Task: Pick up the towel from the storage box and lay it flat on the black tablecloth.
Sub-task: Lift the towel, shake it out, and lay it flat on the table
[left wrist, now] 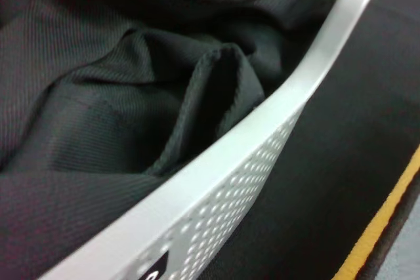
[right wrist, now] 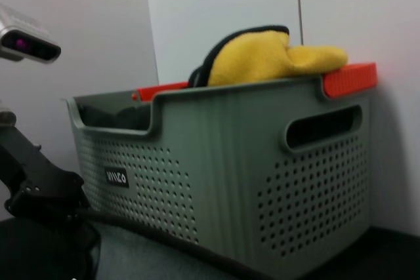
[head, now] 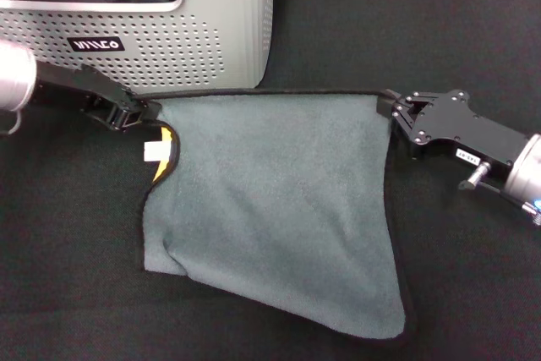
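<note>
Towel (head: pixel 270 200) top edge stretched crosswise

I see the towel (head: pixel 270 209) as fluffy, matt grey-green microfibre with a stitched black edging, its yellow reverse showing at a folded corner beside a small white tag (head: pixel 155 151). The black tablecloth (head: pixel 473 276) looks felt-like and dull. The storage box (head: pixel 211 40) reads as smooth pale grey plastic, perforated, with a faint sheen. Inside it, dark garments (left wrist: pixel 98 116) show a fine ribbed weave. Both hands look matt black, the arm casings silvery.
</note>
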